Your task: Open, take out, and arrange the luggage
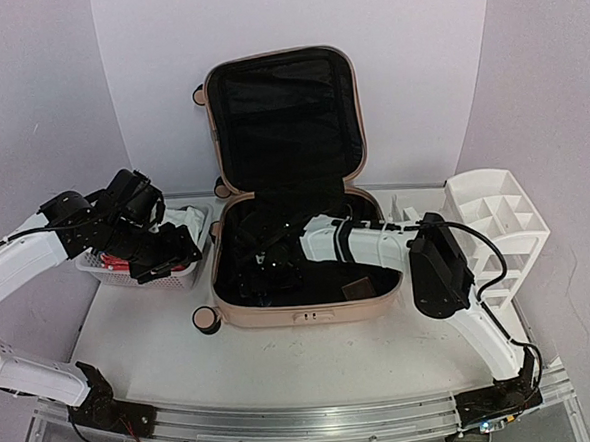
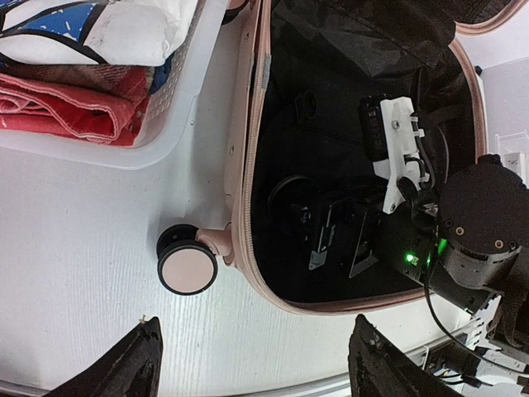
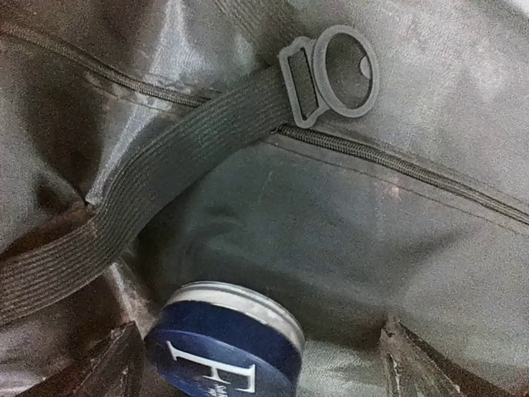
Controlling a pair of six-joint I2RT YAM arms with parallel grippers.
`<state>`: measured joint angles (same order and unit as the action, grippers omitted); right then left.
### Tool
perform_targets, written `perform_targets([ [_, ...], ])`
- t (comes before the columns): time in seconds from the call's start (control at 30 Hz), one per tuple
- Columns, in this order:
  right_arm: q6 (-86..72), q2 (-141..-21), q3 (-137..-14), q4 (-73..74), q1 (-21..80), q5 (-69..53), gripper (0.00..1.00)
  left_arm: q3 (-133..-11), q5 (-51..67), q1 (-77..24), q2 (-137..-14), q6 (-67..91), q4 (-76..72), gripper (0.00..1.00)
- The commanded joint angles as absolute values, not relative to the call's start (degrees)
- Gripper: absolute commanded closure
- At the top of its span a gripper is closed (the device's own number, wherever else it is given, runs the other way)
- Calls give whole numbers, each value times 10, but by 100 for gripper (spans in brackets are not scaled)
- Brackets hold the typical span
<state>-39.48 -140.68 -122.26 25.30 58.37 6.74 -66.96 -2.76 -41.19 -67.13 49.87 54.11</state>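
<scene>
suitcase (image 1: 288, 186): mid-table, lid propped upright, black lining showing | left claw (image 2: 252, 372): fingers spread with nothing between them, above the table (image 2: 74, 248) by a suitcase wheel (image 2: 187, 269), near the white basket (image 2: 194, 116) | right claw (image 3: 260, 364): inside suitcase, fingers apart, blue tin (image 3: 227, 343) between them, contact unclear

The left arm (image 1: 17, 260) rises from its near-left base and bends right, and the left gripper (image 1: 172, 261) points down with fingers spread wide. The right arm (image 1: 376, 241) folds at the elbow and reaches left, with the right gripper (image 1: 275, 267) tipped down and its fingers parted.
</scene>
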Motion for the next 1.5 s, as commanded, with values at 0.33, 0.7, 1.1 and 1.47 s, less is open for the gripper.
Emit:
perform_targets([
  [0.33, -405, -1451, -1258, 296, 618, 147, 28, -684, -37, -410, -673, 451, 536, 22],
  [0.7, -336, -1317, -1243, 303, 596, 220, 52, -685, -38, -410, -669, 463, 535, 22],
  [1.1, -273, -1073, -1089, 332, 522, 235, 56, -752, 38, -411, -766, 444, 530, 23],
  [1.47, -227, -910, -997, 408, 381, 232, 55, -822, 47, -427, -853, 421, 512, 24],
])
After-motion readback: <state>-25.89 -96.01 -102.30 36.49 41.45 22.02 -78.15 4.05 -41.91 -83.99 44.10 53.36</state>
